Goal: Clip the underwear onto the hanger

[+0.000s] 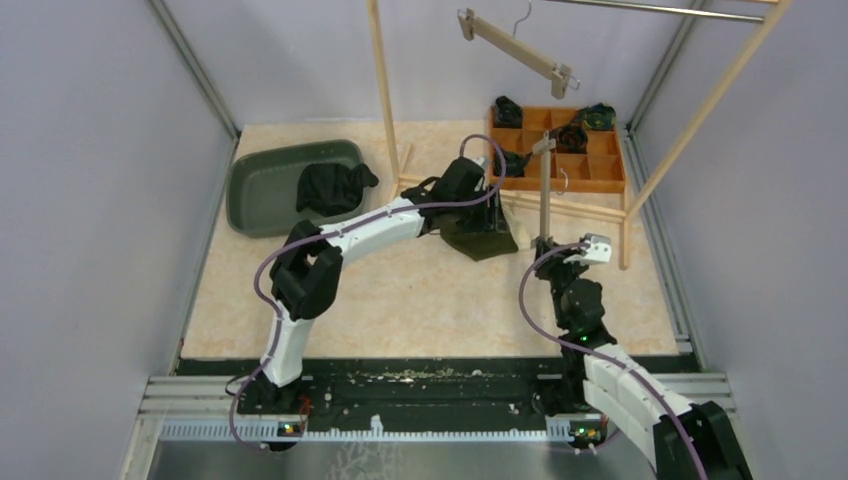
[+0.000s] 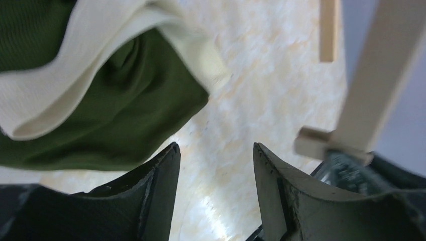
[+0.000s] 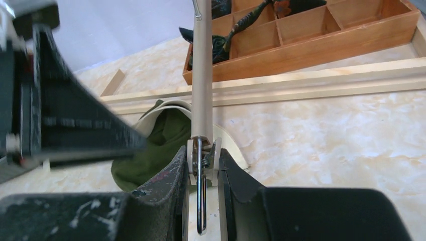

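Right claw (image 3: 203, 163) pinches hanger (image 3: 202, 75) — top cut off; underwear (image 2: 125, 110) partly cropped.

Marbled table (image 1: 420, 300) bears tub (image 1: 265, 185), tray (image 1: 590, 185), underwear (image 1: 482, 242)

i see pale grey walls (image 1: 100, 150) on three sides; a marbled beige tabletop (image 1: 420, 310); a light wooden rack (image 1: 384, 90) at the back
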### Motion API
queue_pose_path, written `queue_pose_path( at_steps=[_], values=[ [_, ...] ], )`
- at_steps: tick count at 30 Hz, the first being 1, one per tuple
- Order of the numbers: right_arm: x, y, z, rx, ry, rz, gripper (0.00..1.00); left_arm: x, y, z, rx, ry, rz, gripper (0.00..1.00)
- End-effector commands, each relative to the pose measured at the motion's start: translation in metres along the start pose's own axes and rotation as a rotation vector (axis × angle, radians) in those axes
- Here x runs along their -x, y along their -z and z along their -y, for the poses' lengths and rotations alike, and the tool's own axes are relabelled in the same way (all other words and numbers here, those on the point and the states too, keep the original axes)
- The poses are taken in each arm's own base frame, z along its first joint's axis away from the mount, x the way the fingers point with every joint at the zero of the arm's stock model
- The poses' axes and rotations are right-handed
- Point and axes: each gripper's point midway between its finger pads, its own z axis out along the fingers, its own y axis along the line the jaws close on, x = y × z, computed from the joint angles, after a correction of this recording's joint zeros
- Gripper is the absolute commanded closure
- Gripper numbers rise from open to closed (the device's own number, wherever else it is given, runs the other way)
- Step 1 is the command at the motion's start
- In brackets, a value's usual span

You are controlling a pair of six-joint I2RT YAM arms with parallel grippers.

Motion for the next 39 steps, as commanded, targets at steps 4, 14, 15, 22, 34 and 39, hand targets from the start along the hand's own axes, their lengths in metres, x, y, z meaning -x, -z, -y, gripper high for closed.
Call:
queue_pose_path(
  at_steps=[4,14,15,22,34,39],
  values=[
    [0.032,-0.011,-0.004,-0.028,-0.053,0.056,1.00,-0.041,-0.003,-0.016,-0.011,0.041,-0.026,0.40],
    [0.038,-0.010,-0.006,-0.014,-0.048,0.067,1.00,-0.048,-0.028,-0.016,-0.006,0.032,-0.041,0.40],
    [0.039,-0.010,-0.006,-0.014,-0.046,0.067,1.00,-0.049,-0.030,-0.017,-0.007,0.031,-0.038,0.40],
    [0.040,-0.009,-0.007,-0.009,-0.041,0.064,1.00,-0.057,-0.049,-0.034,0.020,0.040,-0.058,0.40],
    [0.031,-0.012,-0.008,0.003,-0.043,0.044,1.00,-0.065,-0.019,-0.105,0.123,0.139,-0.088,0.41],
    [0.022,-0.015,-0.015,0.042,-0.035,0.008,1.00,-0.057,0.005,-0.113,0.134,0.142,-0.061,0.41]
  ],
)
